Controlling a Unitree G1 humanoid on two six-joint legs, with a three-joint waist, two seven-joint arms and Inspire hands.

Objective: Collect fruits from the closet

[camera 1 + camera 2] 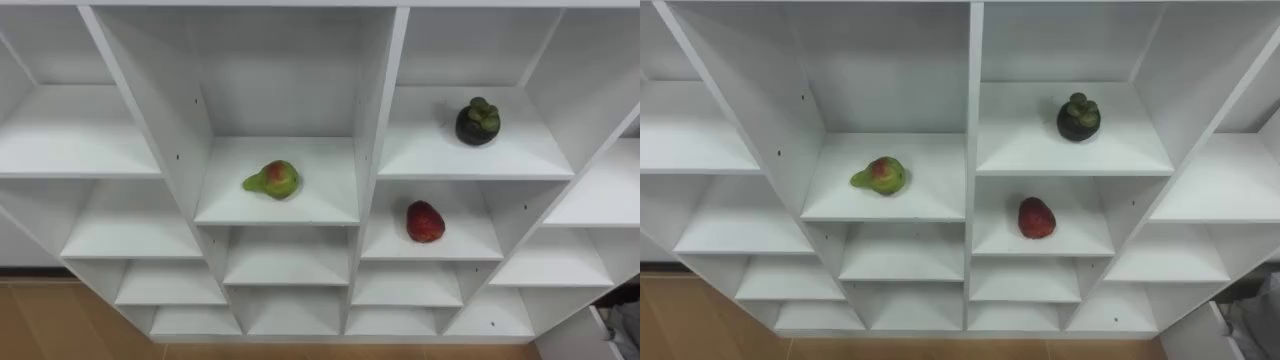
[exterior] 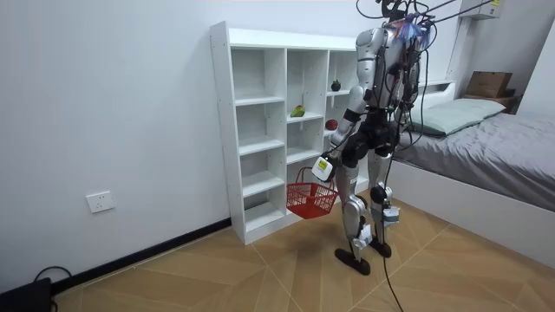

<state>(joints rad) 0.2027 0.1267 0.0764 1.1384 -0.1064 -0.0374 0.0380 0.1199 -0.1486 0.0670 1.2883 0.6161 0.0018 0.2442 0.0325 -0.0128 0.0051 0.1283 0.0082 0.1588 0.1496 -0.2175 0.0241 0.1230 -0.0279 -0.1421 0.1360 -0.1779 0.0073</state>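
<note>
Standing before white closet (image 1: 381, 110), my left robot hand (image 2: 323, 167) curled round handle of red basket (image 2: 310, 200). Green-red pear (image 1: 272, 180) mid-shelf, centre compartment; dark mangosteen (image 1: 478, 122) around middle of right-hand shelf; red fruit (image 1: 425, 221) on shelf below.

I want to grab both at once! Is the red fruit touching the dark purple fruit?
Apart. The left eye view shows the dark purple fruit one shelf up and the red fruit on the shelf below, with a white board between them.

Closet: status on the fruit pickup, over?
Left hand carrying red basket. Pear, mangosteen, red fruit on closet shelves, none collected. Nothing blocking them.
</note>
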